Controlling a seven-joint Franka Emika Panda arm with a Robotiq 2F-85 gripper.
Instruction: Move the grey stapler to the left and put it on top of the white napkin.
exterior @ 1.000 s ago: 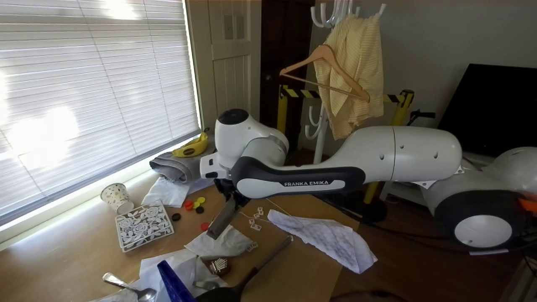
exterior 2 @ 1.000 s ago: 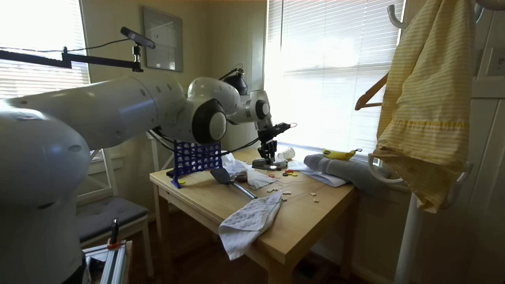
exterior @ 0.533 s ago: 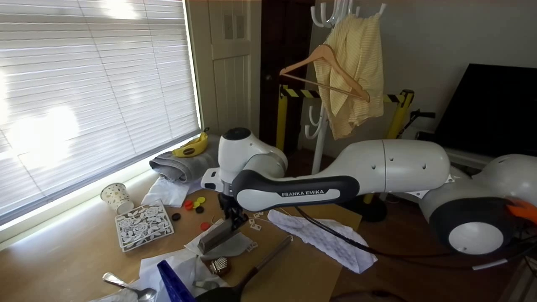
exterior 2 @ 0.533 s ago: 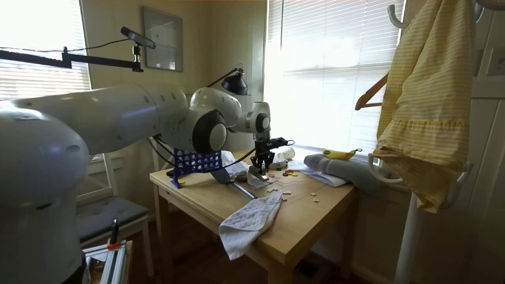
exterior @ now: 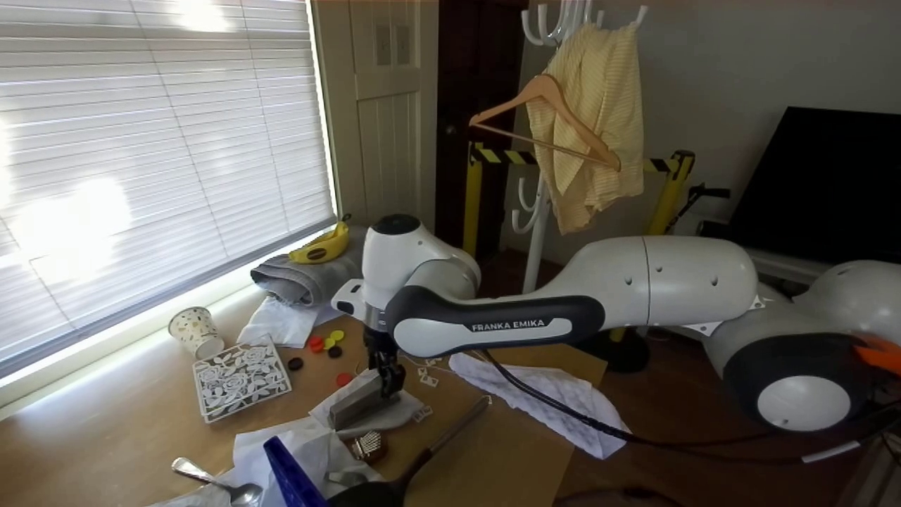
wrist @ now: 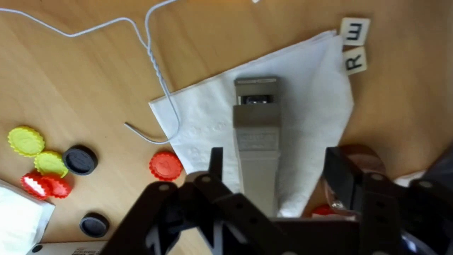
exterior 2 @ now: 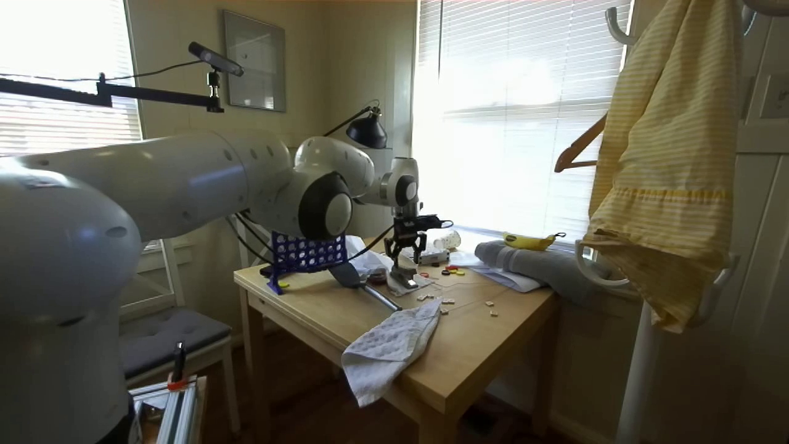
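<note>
Darker at its slotted end, paler along the rest, a grey stapler (wrist: pixel 257 138) lies on a creased white napkin (wrist: pixel 311 120). The gripper (wrist: pixel 274 164) stands over it, fingers (wrist: pixel 216 161) spread wide, 1 to each side, holding nothing. The wrist view shows a gap along both flanks; in an exterior view, the fingers overlap the stapler's outline. Only the wrist view lets me read 2 letter tiles (wrist: pixel 355 32), E and R, at the napkin's corner, and follow a twisted wire (wrist: pixel 154 63) looping over the napkin's edge. Just beyond, red, yellow and black discs (wrist: pixel 166 165) dot the wooden table (exterior 2: pixel 487 351). In an exterior view, a patterned paper cup (exterior: pixel 197 333) lies on its side beside a white openwork trivet (exterior: pixel 241 380), with a spoon (exterior: pixel 225 484) well apart from them. In an exterior view, a blue grid panel (exterior 2: pixel 308 253) stands near a spatula (exterior 2: pixel 347 275), and a white cloth (exterior 2: pixel 391 351) droops off the table's edge. Farther back, in both exterior views, a yellow banana-shaped item (exterior 2: pixel 529 242) tops a rolled grey towel (exterior 2: pixel 524 262) below window blinds (exterior 2: pixel 518 154). A yellow striped cloth (exterior: pixel 598 105) and a wooden hanger (exterior: pixel 545 84) hang from a white coat rack (exterior: pixel 538 243). Seen in an exterior view: a black lamp (exterior 2: pixel 368 131), a cushioned chair (exterior 2: pixel 172 339) and a framed panel (exterior 2: pixel 256 61) on the wall (exterior 2: pixel 308 55).
</note>
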